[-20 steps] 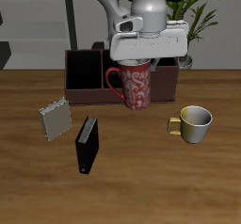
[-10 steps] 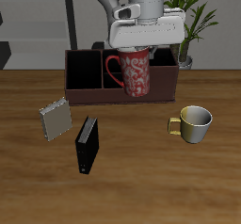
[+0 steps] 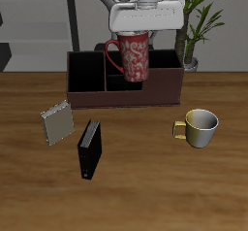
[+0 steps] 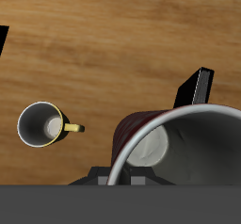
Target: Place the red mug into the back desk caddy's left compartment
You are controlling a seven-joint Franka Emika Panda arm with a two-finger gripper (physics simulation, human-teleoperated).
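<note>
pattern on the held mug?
Red mug: red with a pale speckled floral pattern, red handle. Shows best in the exterior view.

Both renders are evenly and softly lit, moderately bright, with no glare spots. In the exterior view the light seems to come from above: the yellow mug, the black book and the grey book cast only faint, short shadows on the table. The caddy interior is dark. The image is low-resolution and slightly soft. In the wrist view the red mug rim looms large and edges look pixelated; its interior is pale and shaded.
</note>
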